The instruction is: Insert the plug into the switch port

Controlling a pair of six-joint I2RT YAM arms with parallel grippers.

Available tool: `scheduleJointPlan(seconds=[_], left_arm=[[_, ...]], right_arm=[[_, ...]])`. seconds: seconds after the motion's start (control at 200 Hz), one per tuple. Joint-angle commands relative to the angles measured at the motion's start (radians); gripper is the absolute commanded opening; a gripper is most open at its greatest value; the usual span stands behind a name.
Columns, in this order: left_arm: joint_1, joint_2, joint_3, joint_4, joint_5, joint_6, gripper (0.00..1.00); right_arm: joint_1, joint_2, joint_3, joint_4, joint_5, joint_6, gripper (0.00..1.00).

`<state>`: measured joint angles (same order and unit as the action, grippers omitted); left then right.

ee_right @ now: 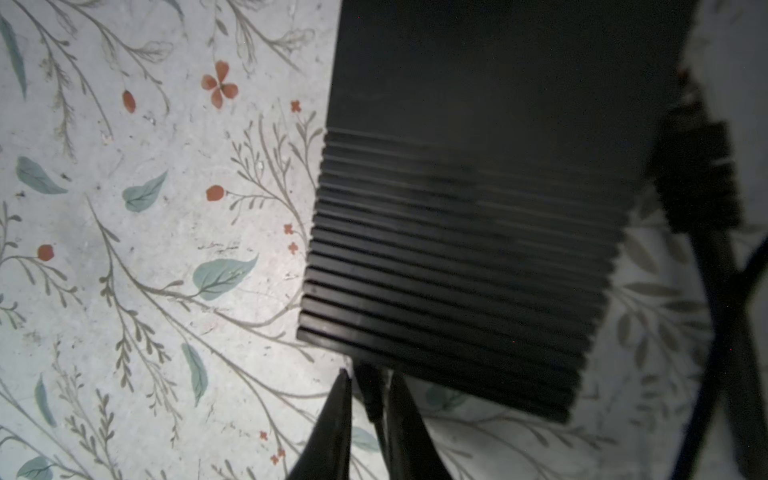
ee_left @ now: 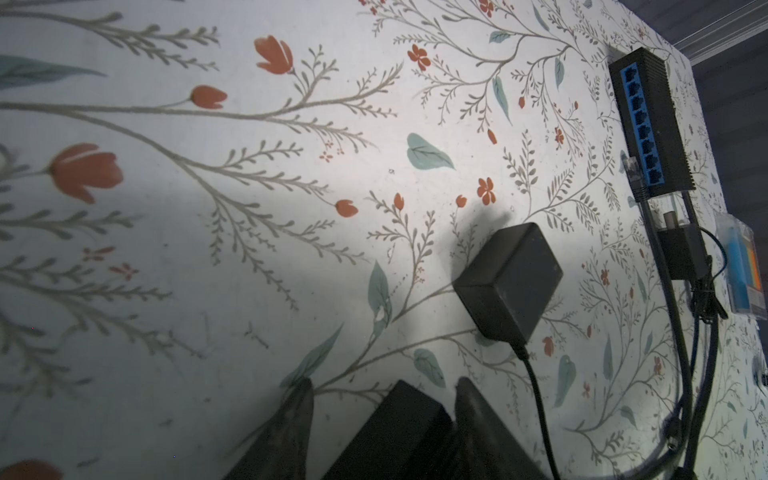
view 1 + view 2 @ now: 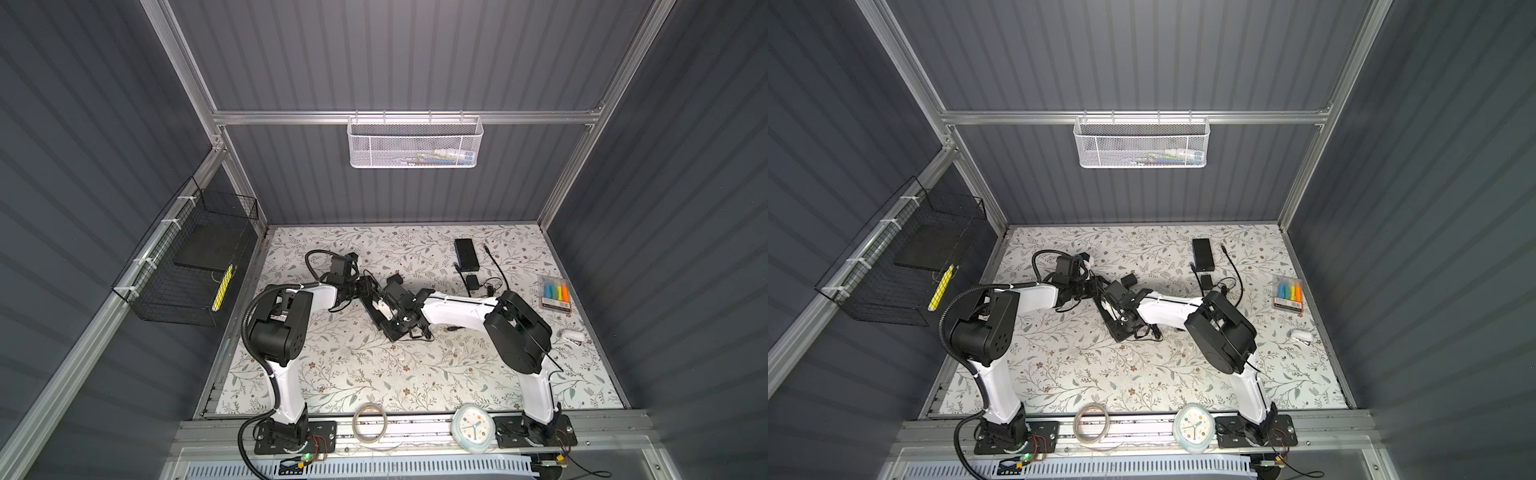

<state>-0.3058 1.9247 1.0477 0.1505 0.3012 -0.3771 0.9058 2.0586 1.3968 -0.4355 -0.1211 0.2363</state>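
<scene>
A black ribbed switch [image 3: 390, 328] lies slantwise at mid-table in both top views [image 3: 1119, 330]. My left gripper [image 2: 383, 380] straddles one end of the switch [image 2: 395, 428], which rests against one finger. The switch's ribbed top [image 1: 478, 208] takes up much of the right wrist view. A black barrel plug [image 1: 372, 395] on a thin cable meets the switch's near edge. My right gripper [image 1: 370, 380] stands around the plug, with slim gaps of light on both sides of it. The port itself is hidden.
A black power adapter [image 2: 509, 286] with its cable lies just past the switch. At the back right are a second switch with blue ports [image 3: 466, 253], loose cables [image 3: 494, 270] and a marker pack [image 3: 556, 293]. A tape roll [image 3: 369, 424] and a clock [image 3: 471, 427] sit on the front rail.
</scene>
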Motion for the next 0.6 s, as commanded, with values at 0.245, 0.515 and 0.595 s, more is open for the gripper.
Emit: scheduleJointPlan(seconds=[0.245, 0.515, 0.595], left_arm=[[0.007, -0.013, -0.005, -0.025, 0.021, 0.019, 0.55], [0.007, -0.012, -0.006, -0.025, 0.021, 0.019, 0.55], [0.008, -0.012, -0.010, -0.026, 0.019, 0.019, 0.55]], right_arm=[[0.019, 0.062, -0.045, -0.079, 0.098, -0.030, 0.02], [0.007, -0.058, -0.152, 0.019, 0.099, 0.005, 0.00], [-0.003, -0.101, -0.192, 0.062, 0.087, 0.022, 0.00]])
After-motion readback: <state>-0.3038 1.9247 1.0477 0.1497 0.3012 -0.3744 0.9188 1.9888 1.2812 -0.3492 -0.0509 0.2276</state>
